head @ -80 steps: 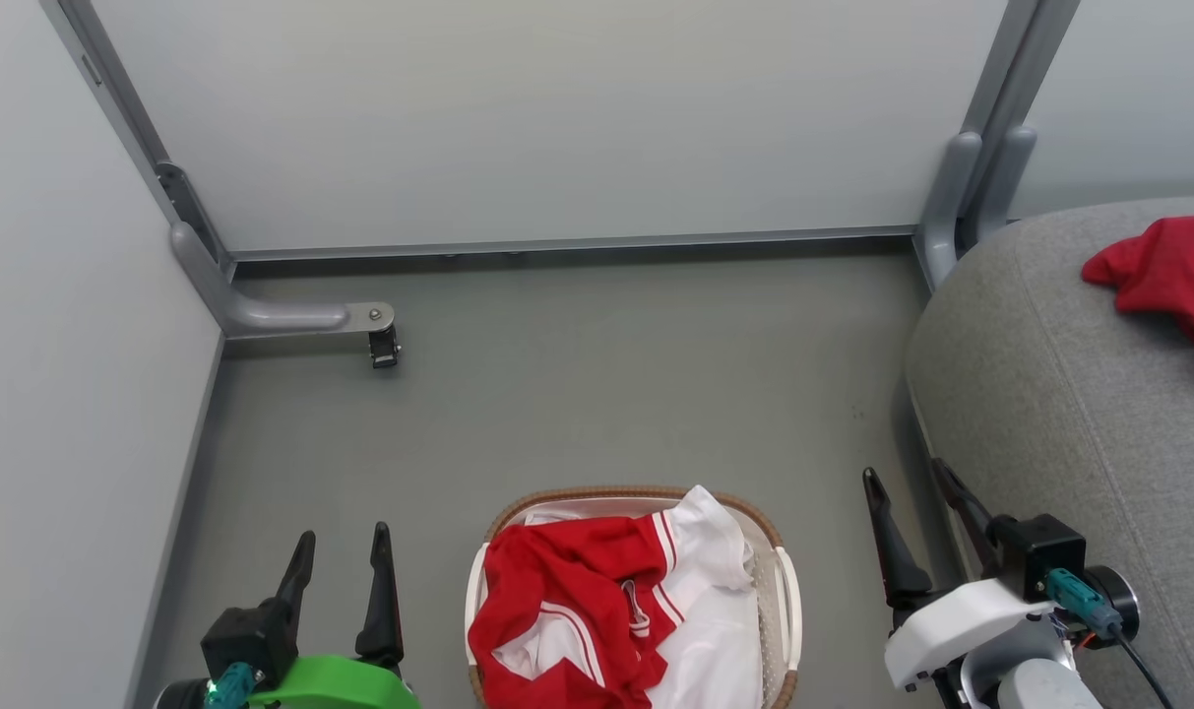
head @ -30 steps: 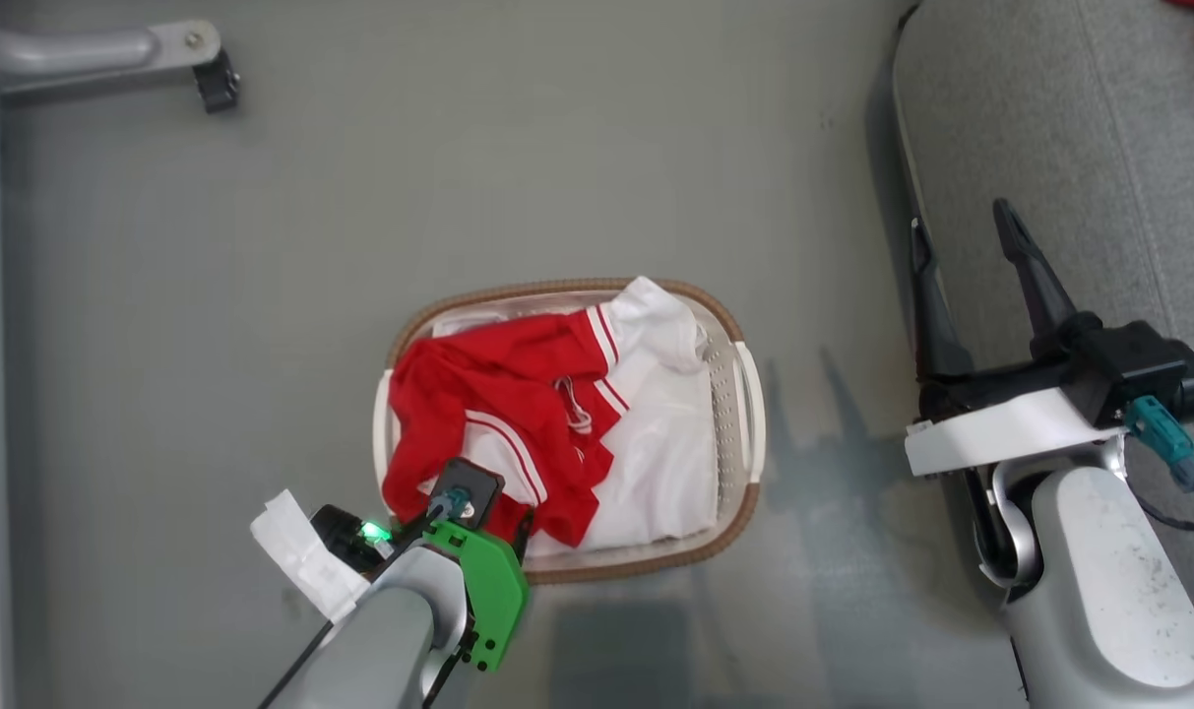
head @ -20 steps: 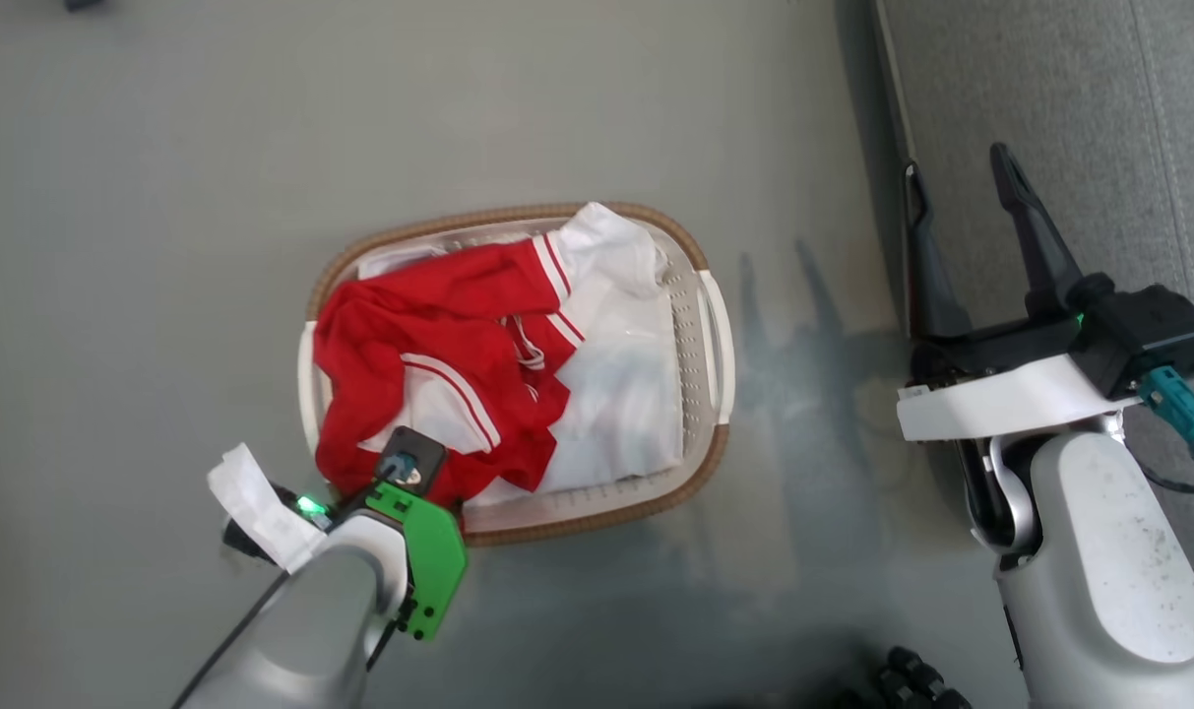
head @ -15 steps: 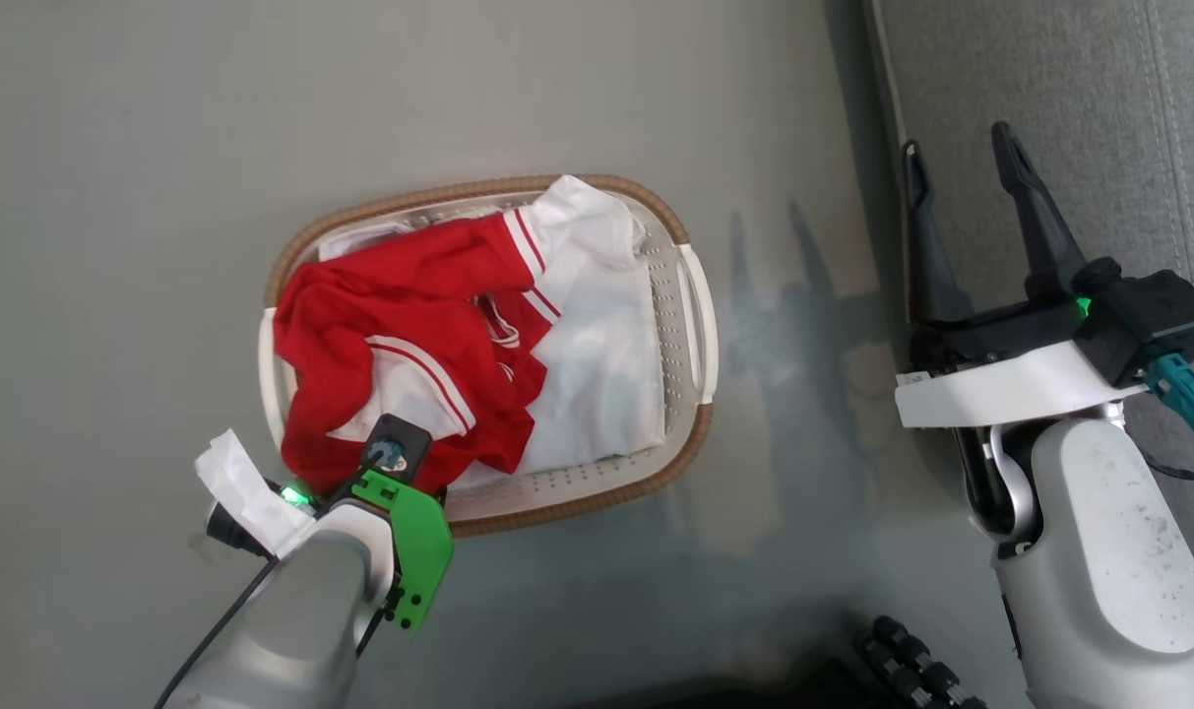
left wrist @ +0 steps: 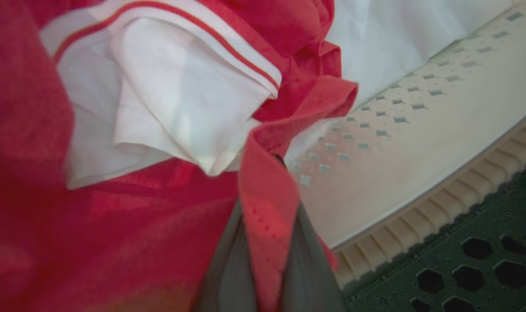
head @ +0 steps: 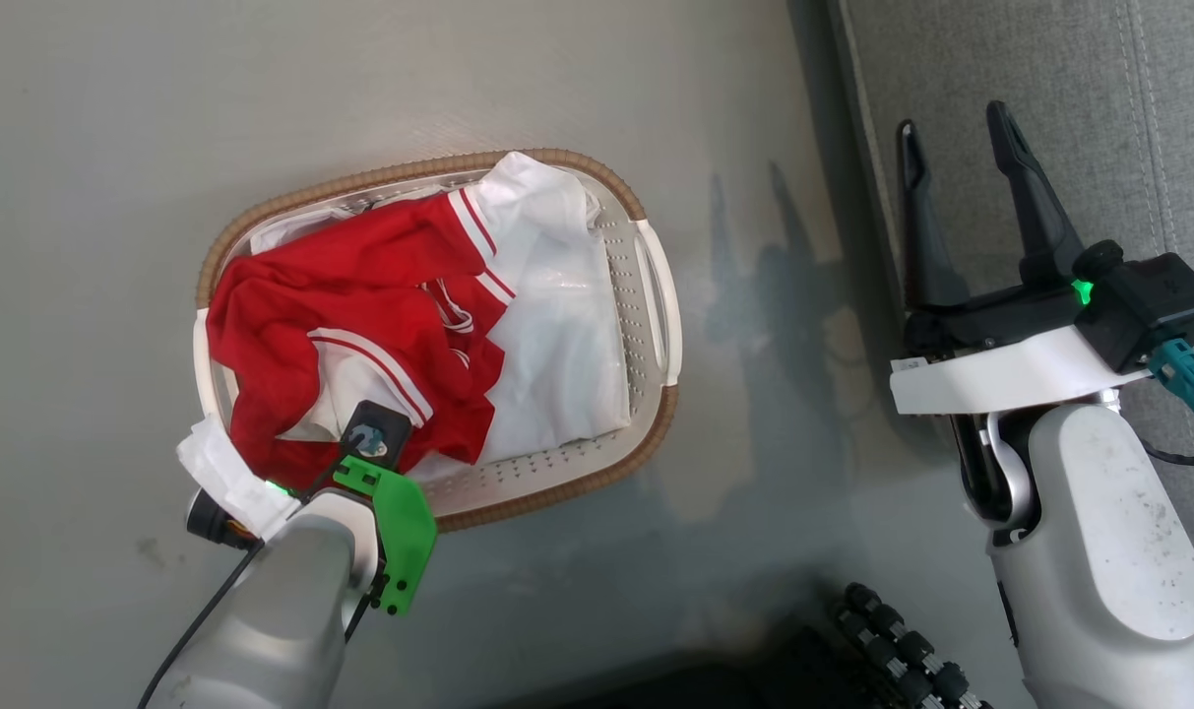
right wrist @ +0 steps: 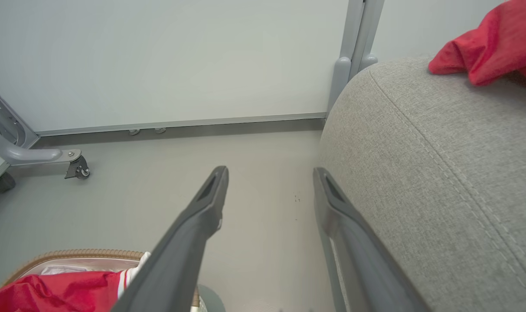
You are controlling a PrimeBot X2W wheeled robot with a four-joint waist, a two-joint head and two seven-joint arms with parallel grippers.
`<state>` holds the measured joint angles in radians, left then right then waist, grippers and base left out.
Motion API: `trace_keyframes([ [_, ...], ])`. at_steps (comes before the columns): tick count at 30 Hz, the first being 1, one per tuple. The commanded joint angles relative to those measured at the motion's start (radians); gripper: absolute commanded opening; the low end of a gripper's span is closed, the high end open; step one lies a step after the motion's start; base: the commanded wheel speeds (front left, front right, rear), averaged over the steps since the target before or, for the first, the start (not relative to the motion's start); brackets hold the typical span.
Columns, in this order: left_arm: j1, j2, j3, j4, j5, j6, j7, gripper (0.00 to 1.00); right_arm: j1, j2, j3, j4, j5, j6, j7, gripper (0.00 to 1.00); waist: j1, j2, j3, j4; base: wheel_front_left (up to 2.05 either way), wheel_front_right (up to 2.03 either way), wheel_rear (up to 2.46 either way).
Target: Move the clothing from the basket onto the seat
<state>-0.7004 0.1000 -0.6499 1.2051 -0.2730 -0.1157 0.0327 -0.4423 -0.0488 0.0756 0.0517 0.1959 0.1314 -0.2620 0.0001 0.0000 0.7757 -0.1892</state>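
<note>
Sitting on grey floor (head: 114,118), basket (head: 641,295) holds clothing (head: 360,266) clamped by left jaws; right jaws gape beside seat (head: 1059,59).

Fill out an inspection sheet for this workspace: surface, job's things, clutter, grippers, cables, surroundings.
Surface: grey floor, bare and glossy.
Job's things: basket on the floor, holding red clothing partly over a white sheet; seat to its right, with another red garment on top.
Clutter: dark ribbed thing at the head view's bottom edge, cannot tell what.
Grippers: left gripper shut on a fold of the red clothing by the basket's near wall; right gripper open, empty, beside the seat.
Cables: black cable along the left forearm; teal plug at the right wrist.
Surroundings: pale wall panels; grey frame foot with a caster.
</note>
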Motion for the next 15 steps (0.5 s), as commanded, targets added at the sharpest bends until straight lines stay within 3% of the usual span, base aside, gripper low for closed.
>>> trace_keyframes([
  [1,-0.021,-0.001,-0.001,0.004,-0.009,-0.002,-0.012,0.00,-0.011,-0.003,-0.002,0.003,0.005,-0.001,-0.004,1.00,-0.0001,0.0000,-0.007,0.002,0.00,0.00,0.00],
  [15,-0.026,-0.020,-0.017,-0.026,-0.044,-0.012,-0.151,0.00,0.031,-0.003,-0.024,0.047,-0.017,-0.001,-0.004,1.00,-0.0001,0.0000,-0.165,0.053,0.00,0.00,0.00],
])
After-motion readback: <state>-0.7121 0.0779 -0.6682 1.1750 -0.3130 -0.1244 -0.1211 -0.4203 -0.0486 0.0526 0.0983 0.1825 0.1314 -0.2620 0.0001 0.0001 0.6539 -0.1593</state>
